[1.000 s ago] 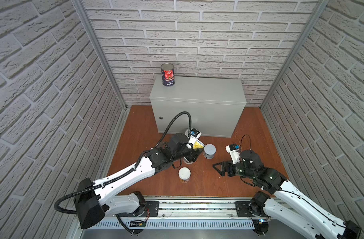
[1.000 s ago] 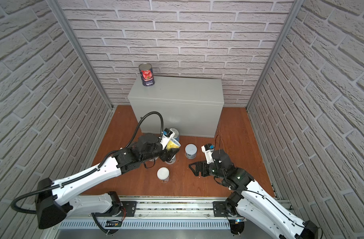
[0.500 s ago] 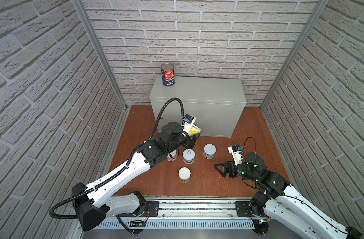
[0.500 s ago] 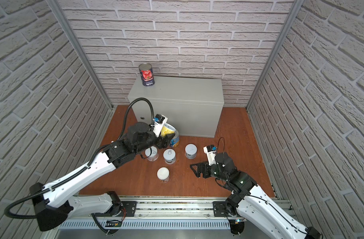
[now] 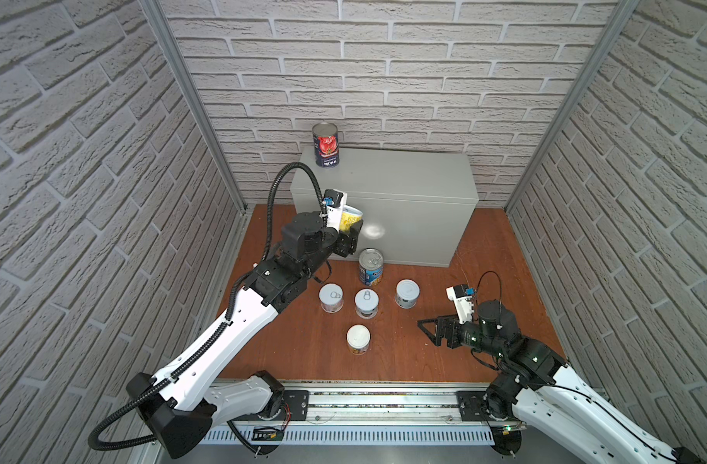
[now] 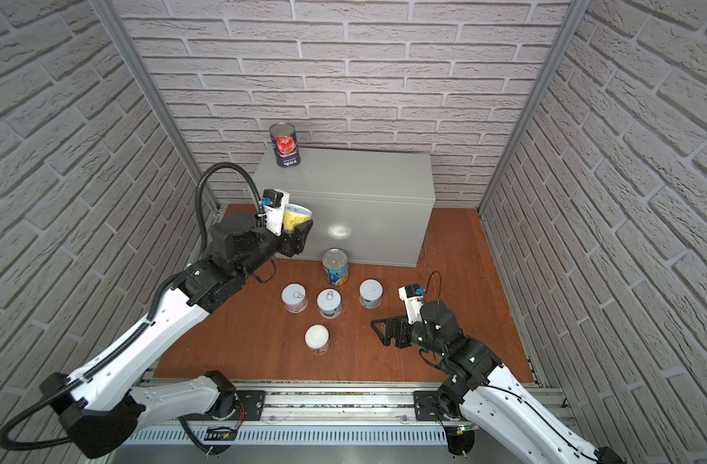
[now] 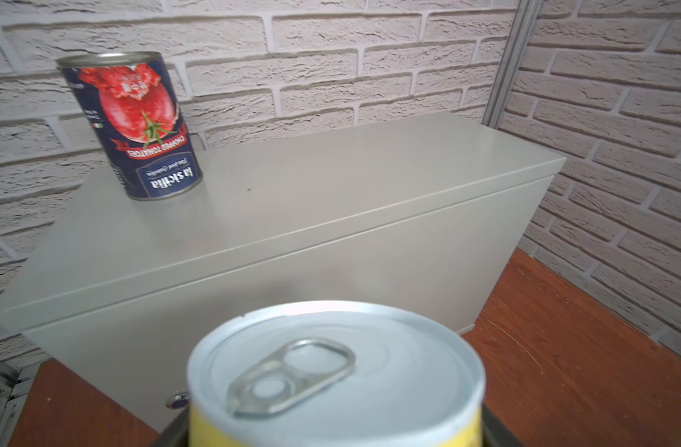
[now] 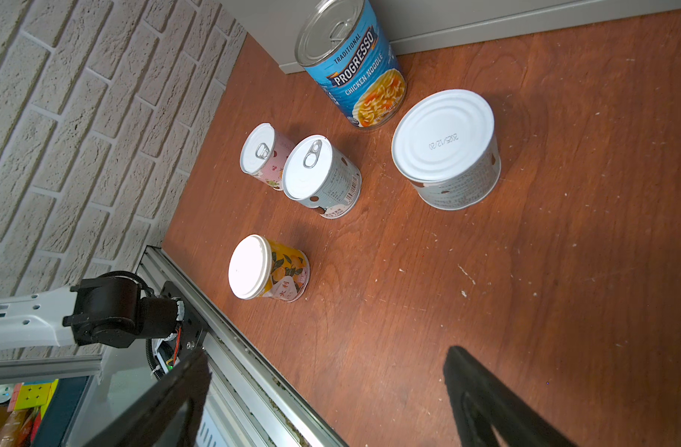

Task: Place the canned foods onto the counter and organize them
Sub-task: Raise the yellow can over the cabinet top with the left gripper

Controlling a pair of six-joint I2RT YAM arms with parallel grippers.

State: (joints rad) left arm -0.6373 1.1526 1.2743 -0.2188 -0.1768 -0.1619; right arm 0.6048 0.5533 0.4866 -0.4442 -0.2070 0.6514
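Observation:
My left gripper [image 5: 351,232] is shut on a short yellow can [image 5: 350,218] and holds it upright in the air in front of the counter's [image 5: 404,176] left part, below its top. The can's pull-tab lid [image 7: 335,379] fills the lower middle of the left wrist view. A tall tomato can [image 5: 326,145] stands on the counter's back left corner. On the floor stand the blue Progresso can [image 5: 371,266], three pale short cans [image 5: 331,298] [image 5: 366,303] [image 5: 407,293] and another yellow can [image 5: 358,339]. My right gripper [image 5: 429,332] hovers open and empty, right of them.
Brick walls close in the left, back and right sides. A metal rail [image 5: 384,401] runs along the front edge of the reddish wooden floor [image 5: 484,249]. The left arm's black cable [image 5: 275,193] loops up beside the counter's left end.
My left arm has lifted the yellow can from the floor among the other cans up to the counter's front. The right gripper has hardly moved, still open.

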